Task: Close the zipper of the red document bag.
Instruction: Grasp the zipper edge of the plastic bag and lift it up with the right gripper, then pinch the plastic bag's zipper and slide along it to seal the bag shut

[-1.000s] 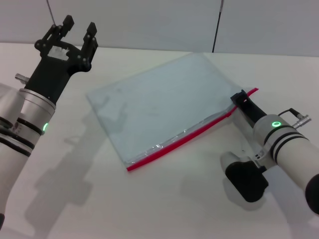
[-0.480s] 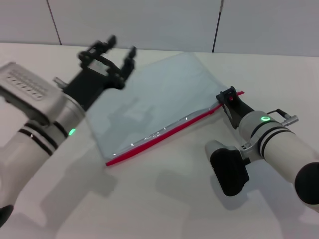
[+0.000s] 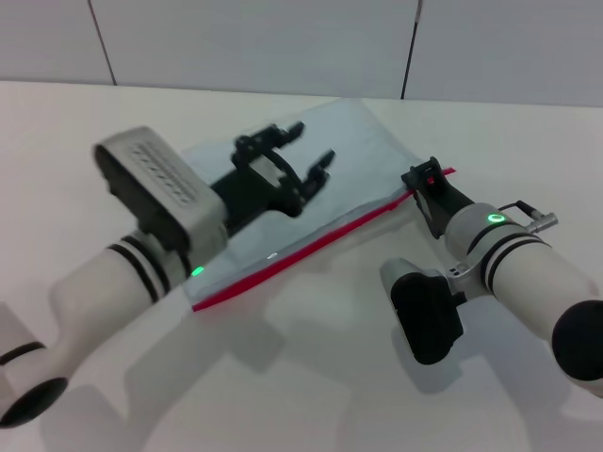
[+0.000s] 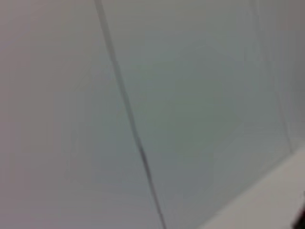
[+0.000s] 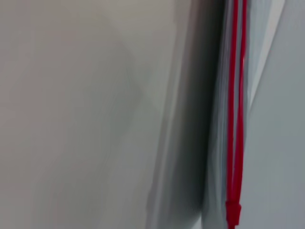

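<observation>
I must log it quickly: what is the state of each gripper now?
Left gripper: open, above the bag, holding nothing.
Right gripper: at the zipper end of the bag; nearly closed, gripping it.

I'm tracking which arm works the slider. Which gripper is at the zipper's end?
The right gripper, at the zipper's far end; the left gripper hovers open above the red document bag.

A plain white matte tabletop (image 3: 311,377) fills the foreground, meeting a pale grey panelled wall (image 3: 254,42) split by thin dark vertical seams (image 3: 409,47).
</observation>
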`<state>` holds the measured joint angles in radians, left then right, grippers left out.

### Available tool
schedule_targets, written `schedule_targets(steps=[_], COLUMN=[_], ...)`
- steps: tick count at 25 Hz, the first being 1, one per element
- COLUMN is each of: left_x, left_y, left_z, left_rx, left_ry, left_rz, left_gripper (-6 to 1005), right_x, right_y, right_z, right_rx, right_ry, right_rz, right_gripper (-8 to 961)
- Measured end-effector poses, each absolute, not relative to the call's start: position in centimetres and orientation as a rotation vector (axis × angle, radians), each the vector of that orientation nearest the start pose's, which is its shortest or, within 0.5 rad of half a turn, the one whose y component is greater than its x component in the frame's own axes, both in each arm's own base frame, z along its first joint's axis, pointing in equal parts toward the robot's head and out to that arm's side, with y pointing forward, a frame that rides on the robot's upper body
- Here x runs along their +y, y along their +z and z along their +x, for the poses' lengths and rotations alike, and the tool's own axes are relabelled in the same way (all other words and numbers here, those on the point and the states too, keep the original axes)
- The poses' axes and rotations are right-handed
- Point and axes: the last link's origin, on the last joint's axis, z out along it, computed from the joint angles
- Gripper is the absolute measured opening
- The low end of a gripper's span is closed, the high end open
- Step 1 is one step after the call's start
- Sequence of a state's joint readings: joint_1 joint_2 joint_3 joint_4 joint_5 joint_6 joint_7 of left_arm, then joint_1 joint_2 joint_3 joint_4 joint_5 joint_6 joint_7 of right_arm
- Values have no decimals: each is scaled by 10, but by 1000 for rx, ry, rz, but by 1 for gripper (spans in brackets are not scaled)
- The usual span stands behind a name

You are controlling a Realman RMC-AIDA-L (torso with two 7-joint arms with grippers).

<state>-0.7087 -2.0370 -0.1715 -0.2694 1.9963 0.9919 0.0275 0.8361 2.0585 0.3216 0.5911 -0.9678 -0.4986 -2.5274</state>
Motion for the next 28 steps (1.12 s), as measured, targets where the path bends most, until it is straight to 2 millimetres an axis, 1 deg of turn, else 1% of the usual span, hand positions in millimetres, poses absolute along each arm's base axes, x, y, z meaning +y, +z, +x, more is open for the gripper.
schedule_targets(steps=[6,16,28], left_x=[369,362,361], left_y=[-104,-123,-126], left_z=[-228,-220,-219], left_rx=[-50,52,90], left_ry=[-472,-391,-361], left_rz=[-2204,-2292,-2303], left_gripper=[512,512,513], right_x=[391,393,393], right_y=[-136,-138,-138], right_z=[208,200,199], right_rx=[-1077,-1058,-1030], right_ry=[-756,-716,-694], right_rz=[-1955,-1968,-1988], right_gripper=[46,46,45])
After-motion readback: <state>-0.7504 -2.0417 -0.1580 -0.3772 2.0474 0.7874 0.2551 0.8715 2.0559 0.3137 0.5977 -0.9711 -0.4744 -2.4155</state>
